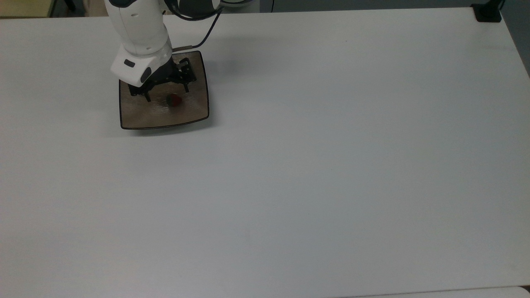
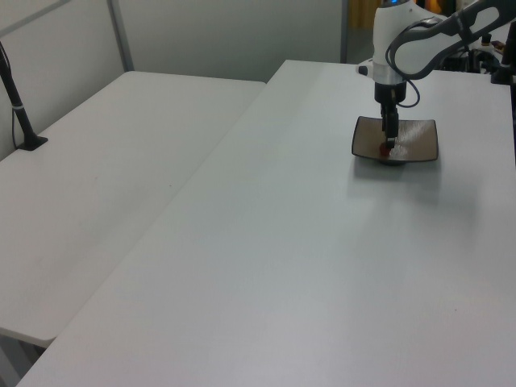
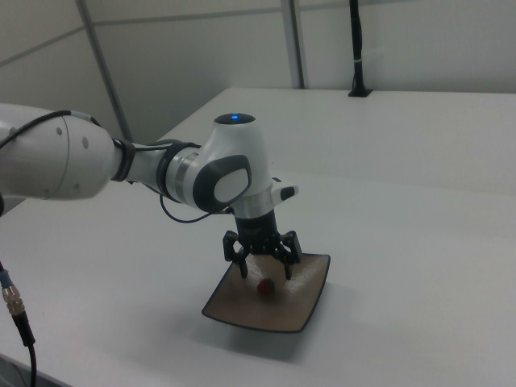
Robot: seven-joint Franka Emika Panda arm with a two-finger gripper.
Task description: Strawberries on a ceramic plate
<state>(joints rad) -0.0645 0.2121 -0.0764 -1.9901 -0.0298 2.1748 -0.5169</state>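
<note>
Lying loose in the dished middle of the plate (image 1: 194, 111), the strawberry (image 1: 174, 100) sits just below the gripper (image 1: 165, 92), fingers (image 3: 240, 270) spread apart and empty; risk: a careless lift clips it, rolling it onto the bench (image 1: 331, 165).

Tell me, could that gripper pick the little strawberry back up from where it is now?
Probably yes: the gripper hangs open right above the strawberry, which lies uncovered in the ceramic plate.
</note>
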